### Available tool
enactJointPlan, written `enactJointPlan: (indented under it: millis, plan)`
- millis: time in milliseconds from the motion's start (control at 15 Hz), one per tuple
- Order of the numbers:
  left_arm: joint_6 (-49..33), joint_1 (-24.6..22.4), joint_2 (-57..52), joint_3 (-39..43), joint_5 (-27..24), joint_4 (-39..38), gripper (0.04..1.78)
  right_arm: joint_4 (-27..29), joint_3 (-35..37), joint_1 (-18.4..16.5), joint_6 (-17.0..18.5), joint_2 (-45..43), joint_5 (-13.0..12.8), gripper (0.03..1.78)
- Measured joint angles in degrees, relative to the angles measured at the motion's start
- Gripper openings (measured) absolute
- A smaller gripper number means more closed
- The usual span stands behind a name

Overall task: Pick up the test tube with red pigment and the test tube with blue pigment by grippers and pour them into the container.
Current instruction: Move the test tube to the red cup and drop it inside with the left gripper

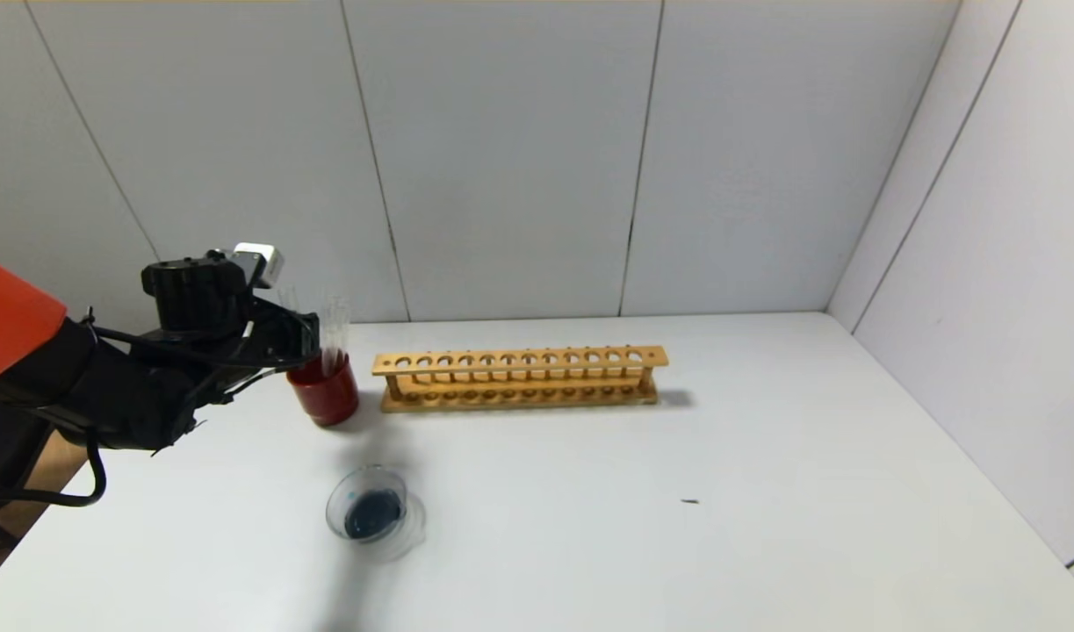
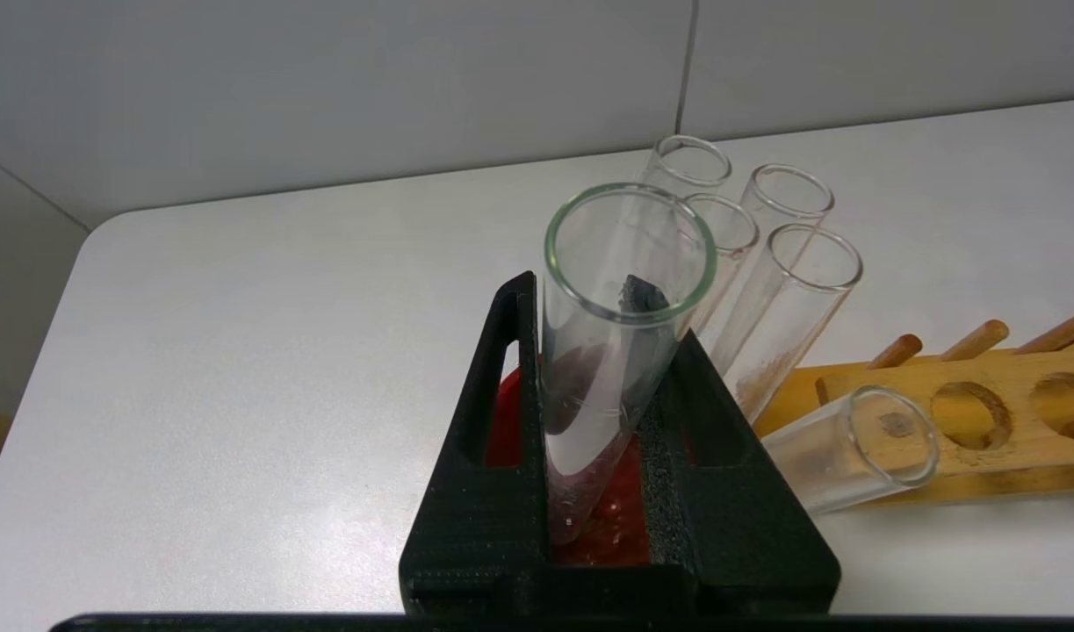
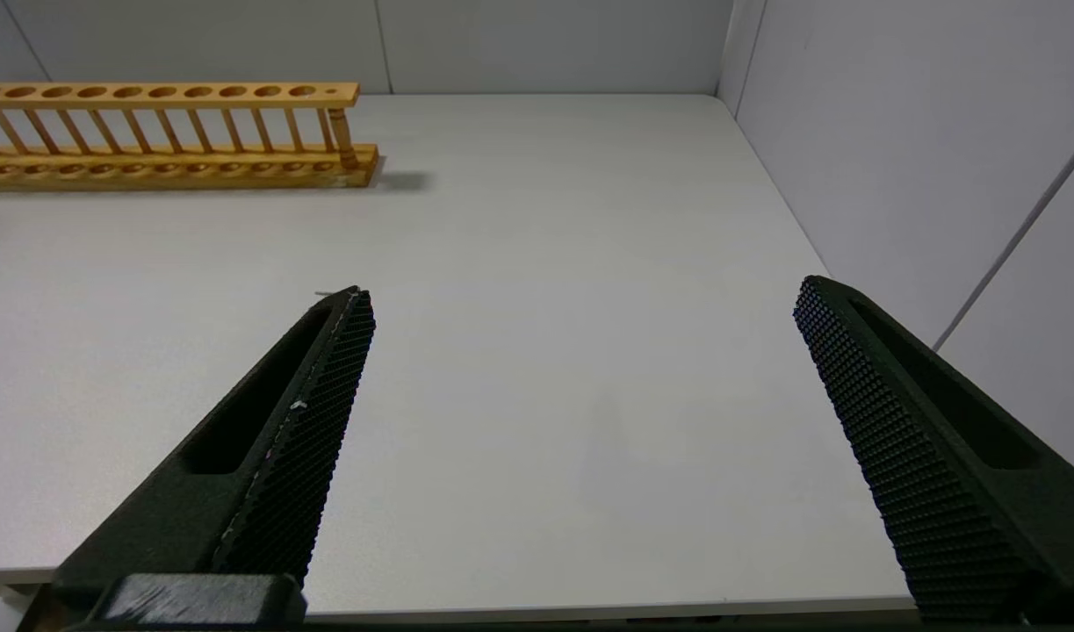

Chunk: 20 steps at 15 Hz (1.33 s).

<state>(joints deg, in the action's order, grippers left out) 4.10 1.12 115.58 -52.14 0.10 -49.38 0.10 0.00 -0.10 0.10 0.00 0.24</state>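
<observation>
My left gripper (image 1: 306, 342) (image 2: 585, 290) is at the table's far left, shut on a slim clear test tube (image 1: 335, 333) (image 2: 607, 369). The tube stands tilted with its lower end inside the dark red cup (image 1: 326, 397) (image 2: 611, 527). It looks empty. The container (image 1: 331, 509), a low clear glass dish, sits in front of the cup and holds dark blue-teal liquid. No tube with teal liquid shows. My right gripper (image 3: 585, 290) is open and empty above the table's near right part, out of the head view.
Several clear tubes (image 2: 800, 290) lean in the red cup, one with orange-brown traces. A wooden tube rack (image 1: 519, 377) (image 2: 984, 421) (image 3: 168, 132) stands empty, right of the cup. A small dark speck (image 1: 690, 501) lies on the white table. Walls enclose the back and right.
</observation>
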Motion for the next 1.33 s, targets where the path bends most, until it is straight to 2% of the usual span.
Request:
enactJointPlan:
  millis: [1000,1200,1333]
  plan:
    - [-0.2,-0.2,0.8,-1.7,0.0,0.8,0.36,0.0,0.0,0.0,0.0,0.0,0.0,1.75]
    - [-0.4,0.0,0.9,-1.9,0.6,0.2,0.57,0.0,0.0,0.0,0.0,0.0,0.0,1.75]
    - [-0.4,-0.1,0.8,-2.0,0.7,0.2,0.86,0.0,0.0,0.0,0.0,0.0,0.0,1.75]
